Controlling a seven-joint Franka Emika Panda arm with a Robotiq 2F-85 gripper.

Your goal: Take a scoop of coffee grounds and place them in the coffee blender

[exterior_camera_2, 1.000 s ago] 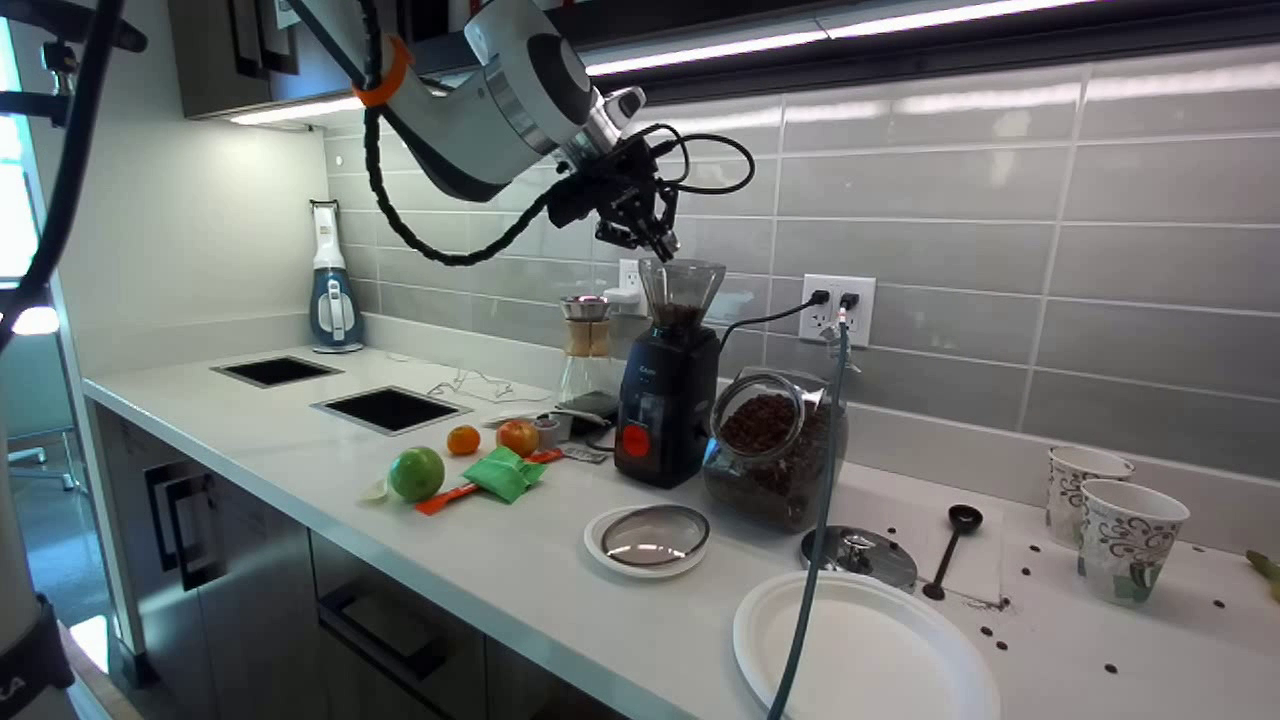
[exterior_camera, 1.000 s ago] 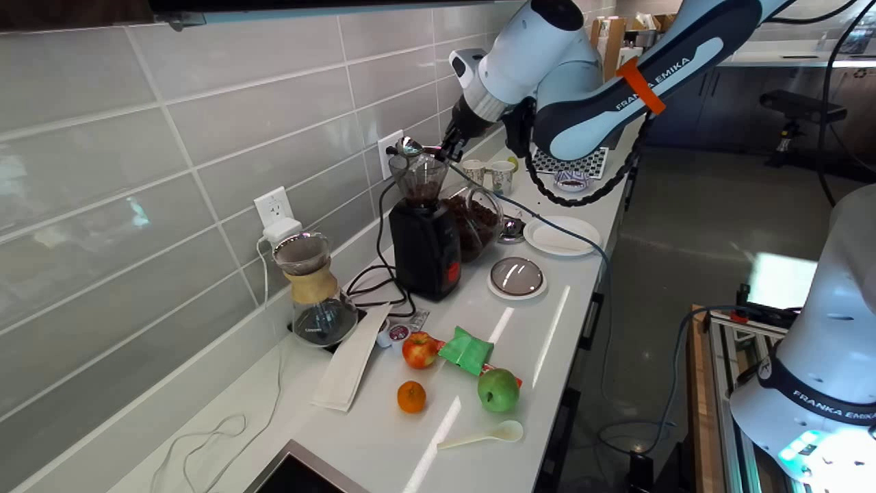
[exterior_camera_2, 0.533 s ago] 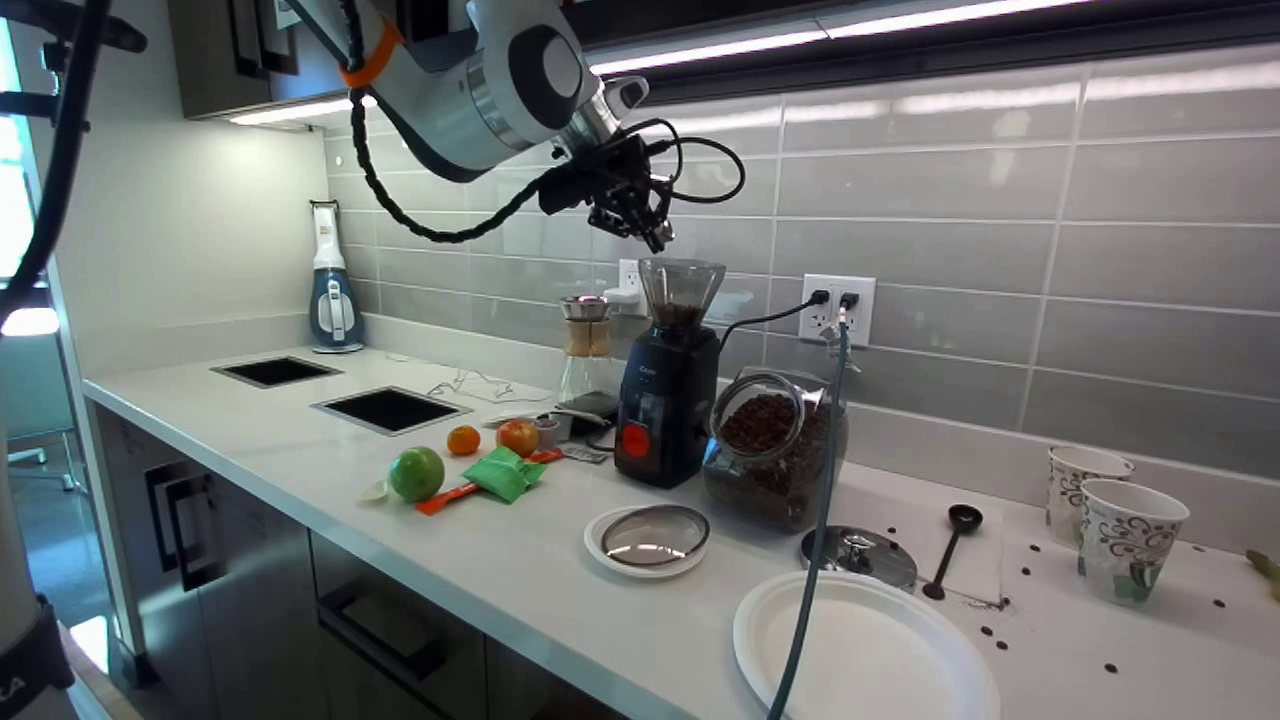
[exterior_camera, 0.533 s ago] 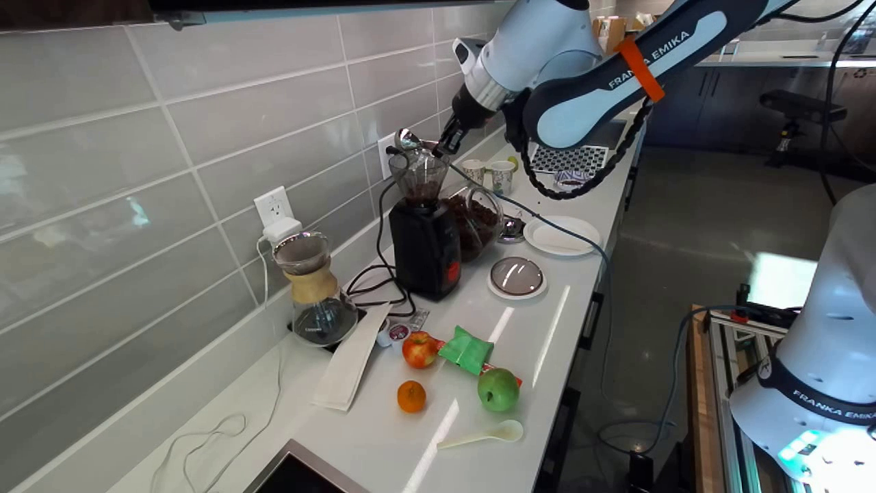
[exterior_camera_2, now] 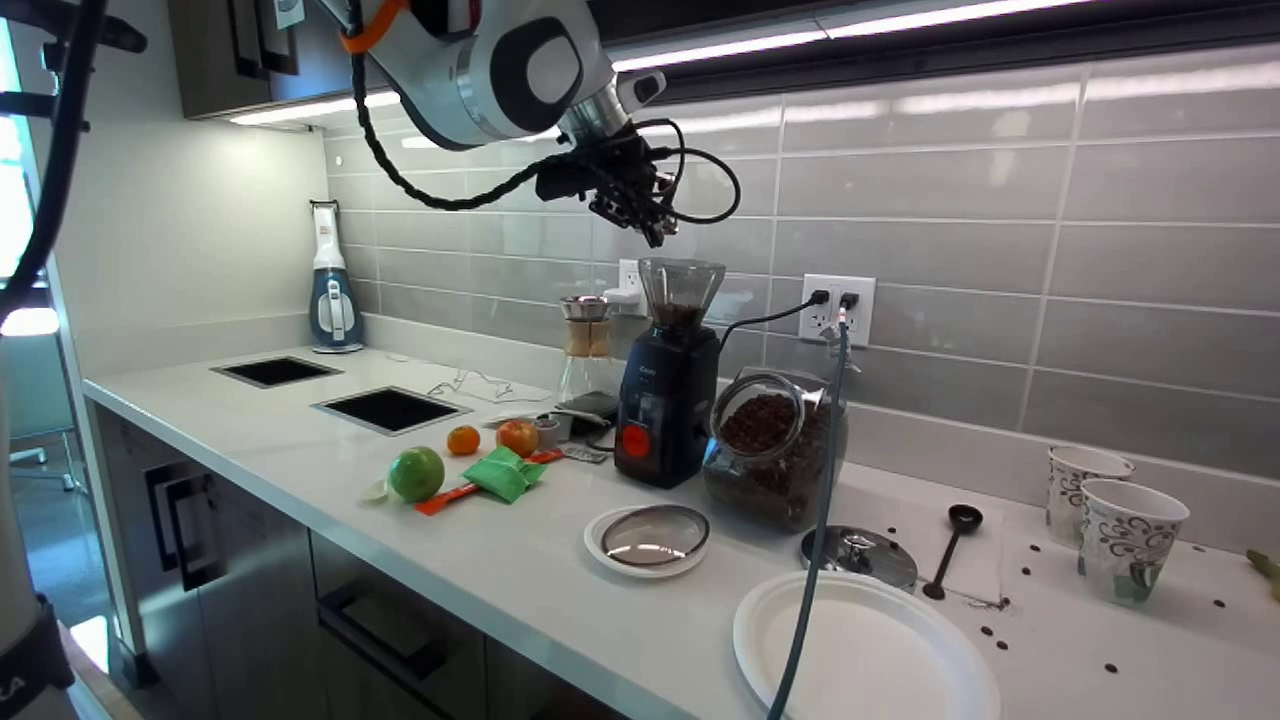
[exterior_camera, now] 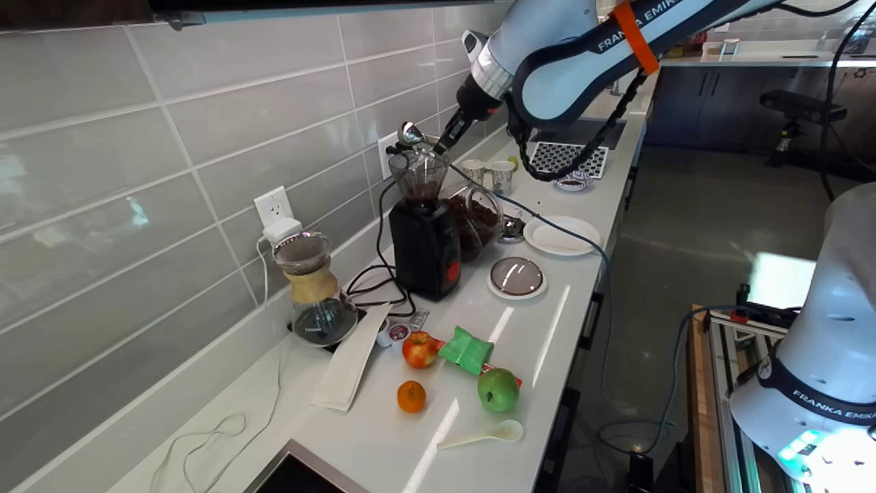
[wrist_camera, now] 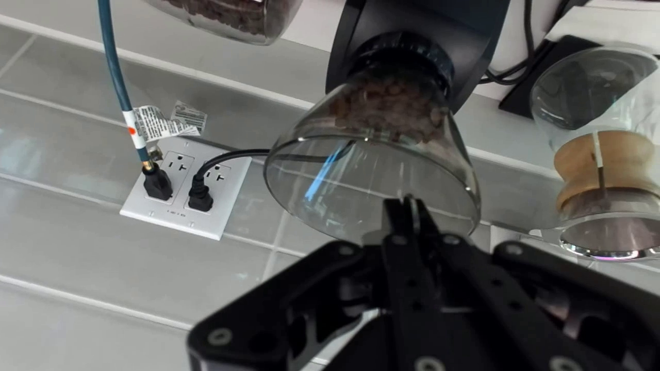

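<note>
Exterior view: black claw (exterior_camera: 440, 147) clenches silvery metal scoop (exterior_camera: 411, 133) over boxy black coffee blender (exterior_camera: 423, 255), dark-brown coffee (exterior_camera: 422, 192) in its clear hopper (exterior_camera: 402, 171). Pouring appears done; scoop's emptiness unverified.

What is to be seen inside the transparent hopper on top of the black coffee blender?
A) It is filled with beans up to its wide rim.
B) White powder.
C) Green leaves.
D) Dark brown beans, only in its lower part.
D, because the wrist view shows dark brown beans gathered in the narrow lower part of the hopper of the coffee blender, with the wide part toward the rim see-through.
</note>
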